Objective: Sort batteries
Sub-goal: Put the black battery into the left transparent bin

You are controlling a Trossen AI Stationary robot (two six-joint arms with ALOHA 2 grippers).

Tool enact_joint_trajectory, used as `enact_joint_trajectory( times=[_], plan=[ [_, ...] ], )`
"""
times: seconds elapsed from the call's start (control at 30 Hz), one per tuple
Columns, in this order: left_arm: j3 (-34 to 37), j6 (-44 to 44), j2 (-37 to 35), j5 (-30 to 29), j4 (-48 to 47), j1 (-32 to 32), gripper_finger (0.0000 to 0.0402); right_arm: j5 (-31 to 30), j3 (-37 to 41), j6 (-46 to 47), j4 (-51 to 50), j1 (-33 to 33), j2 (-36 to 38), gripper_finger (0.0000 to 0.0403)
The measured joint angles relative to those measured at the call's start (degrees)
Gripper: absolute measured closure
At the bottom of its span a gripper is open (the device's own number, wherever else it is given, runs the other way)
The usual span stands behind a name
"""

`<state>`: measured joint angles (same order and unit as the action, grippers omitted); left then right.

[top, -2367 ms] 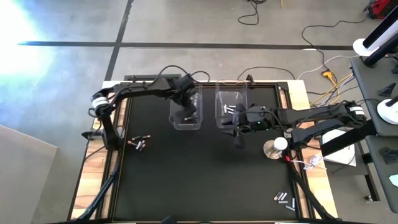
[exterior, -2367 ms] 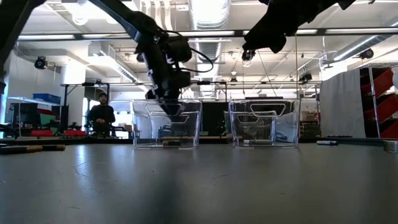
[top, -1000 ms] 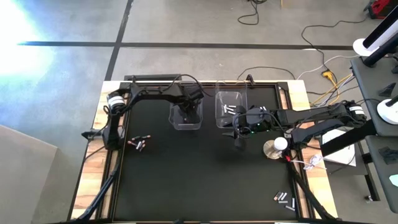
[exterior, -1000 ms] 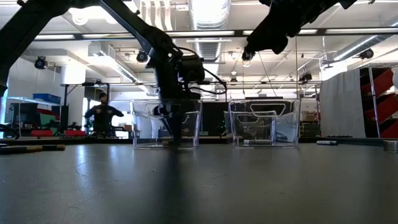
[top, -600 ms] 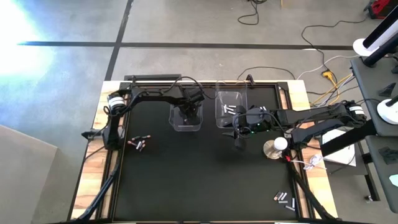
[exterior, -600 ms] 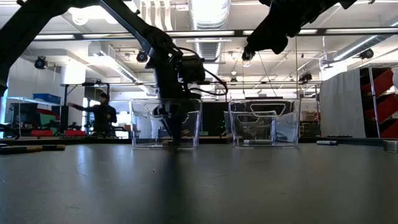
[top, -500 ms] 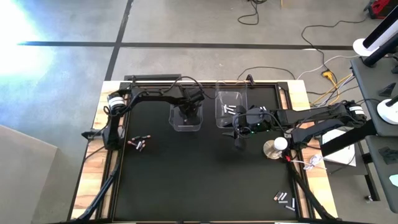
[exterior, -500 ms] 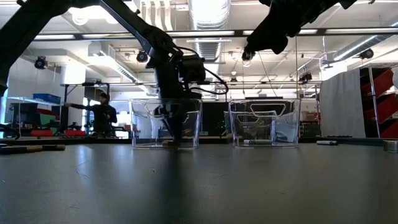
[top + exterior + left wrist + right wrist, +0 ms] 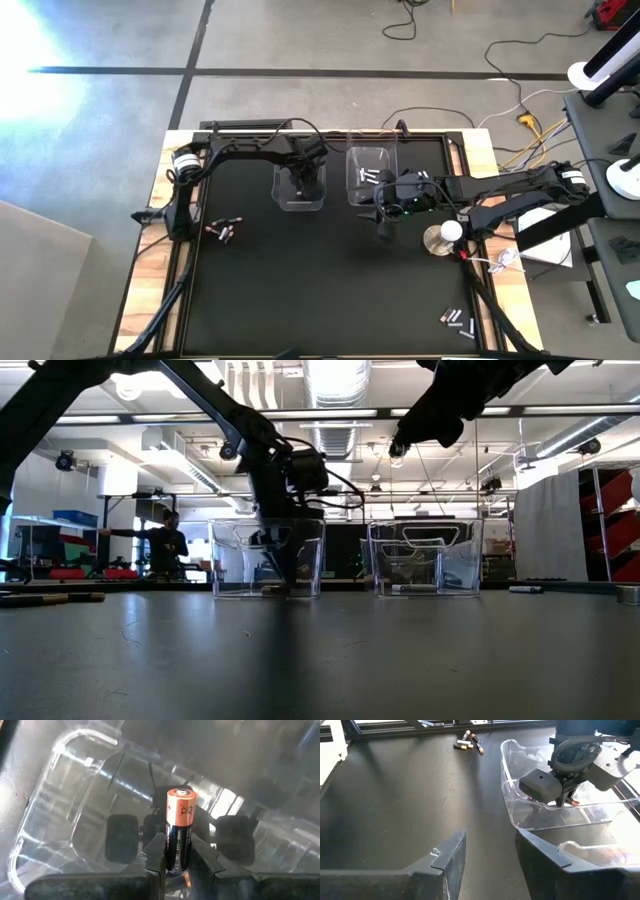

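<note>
My left gripper point(image 9: 303, 183) reaches down into the left clear bin point(image 9: 282, 196) and is shut on a black battery with a copper-coloured end point(image 9: 179, 834). It also shows in the low view point(image 9: 281, 563) and in the right wrist view point(image 9: 563, 795). My right gripper point(image 9: 383, 224) is open and empty over the bare mat, just on the near side of the right clear bin point(image 9: 352, 190); its fingers show in its wrist view point(image 9: 490, 854). That bin holds a few silvery-white batteries point(image 9: 372, 175). My left gripper pinches the battery's black body point(image 9: 178, 856) between its two fingers point(image 9: 155, 854), at the end away from the copper cap point(image 9: 180, 802). The fingers point down into the bin and the battery lies along them, copper end foremost. Whether that end touches the bin's floor, I cannot tell.
A few dark batteries point(image 9: 224, 230) lie on the mat near the left edge, also in the right wrist view point(image 9: 467, 741). More batteries point(image 9: 457, 320) lie at the near right corner. A round silver-white disc with red wire point(image 9: 440, 238) sits at the right edge. A person point(image 9: 165, 545) stands beyond the table.
My left gripper has gone down into the left bin with the battery and has since kept nearly still there. My right gripper has not moved. The person behind the table has raised an arm sideways.
</note>
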<state>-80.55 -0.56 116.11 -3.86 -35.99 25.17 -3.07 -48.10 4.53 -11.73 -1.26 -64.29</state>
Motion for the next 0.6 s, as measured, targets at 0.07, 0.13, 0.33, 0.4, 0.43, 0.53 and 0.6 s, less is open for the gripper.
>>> enact_joint_trajectory(
  times=[0.07, 0.13, 0.33, 0.4, 0.43, 0.53, 0.6],
  plan=[
    [0.4, 0.1, 0.0, 0.0, 0.0, 0.0, 0.0367, 0.0, 0.0, 0.0, 0.0, 0.0, 0.0, 0.0242],
    [1.0, 0.6, 0.0, 0.0, 0.0, 0.0, 0.0367, 0.0, 0.0, 0.0, 0.0, 0.0, 0.0, 0.0243],
    [1.6, 0.6, 0.6, 0.0, 0.4, 0.0, 0.0367, 0.0, 0.0, 0.0, 0.0, 0.0, 0.0, 0.0233],
    [1.6, 0.6, 0.7, 0.0, 0.5, 0.0, 0.0366, 0.0, 0.0, 0.0, 0.0, 0.0, 0.0, 0.0229],
    [1.6, 0.7, 0.7, 0.0, 0.6, 0.0, 0.0364, 0.0, 0.0, 0.0, 0.0, 0.0, 0.0, 0.0228],
    [1.6, 0.8, 0.8, 0.0, 0.6, 0.0, 0.0353, 0.0, 0.0, 0.0, 0.0, 0.0, 0.0, 0.0223],
    [1.6, 1.0, 0.8, 0.0, 0.6, 0.0, 0.0344, 0.0, 0.0, 0.0, 0.0, 0.0, 0.0, 0.0222]
  ],
)
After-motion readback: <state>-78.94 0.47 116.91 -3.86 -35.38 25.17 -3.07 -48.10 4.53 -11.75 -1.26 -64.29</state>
